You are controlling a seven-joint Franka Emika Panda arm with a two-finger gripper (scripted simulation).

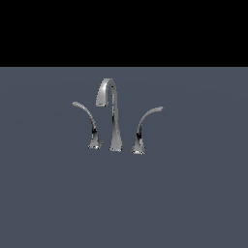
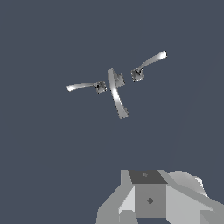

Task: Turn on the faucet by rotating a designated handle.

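Observation:
The chrome faucet stands on the grey surface in the exterior view, its tall gooseneck spout [image 1: 113,116] between two curved levers. The handle [image 1: 88,122] is the lever whose tip sweeps toward the exterior view's left. The mirror-image lever [image 1: 144,127] sweeps right. In the wrist view I look down on the set: the spout [image 2: 117,94], the handle [image 2: 84,86] and the other lever [image 2: 150,62]. My gripper [image 2: 149,199] shows only as grey blocks at the picture's edge, well away from the faucet. Its fingertips are visible. The gripper does not show in the exterior view.
A flat dark grey surface [image 1: 193,203] runs all around the faucet. A black band [image 1: 124,29] fills the area above it in the exterior view. No other objects are in sight.

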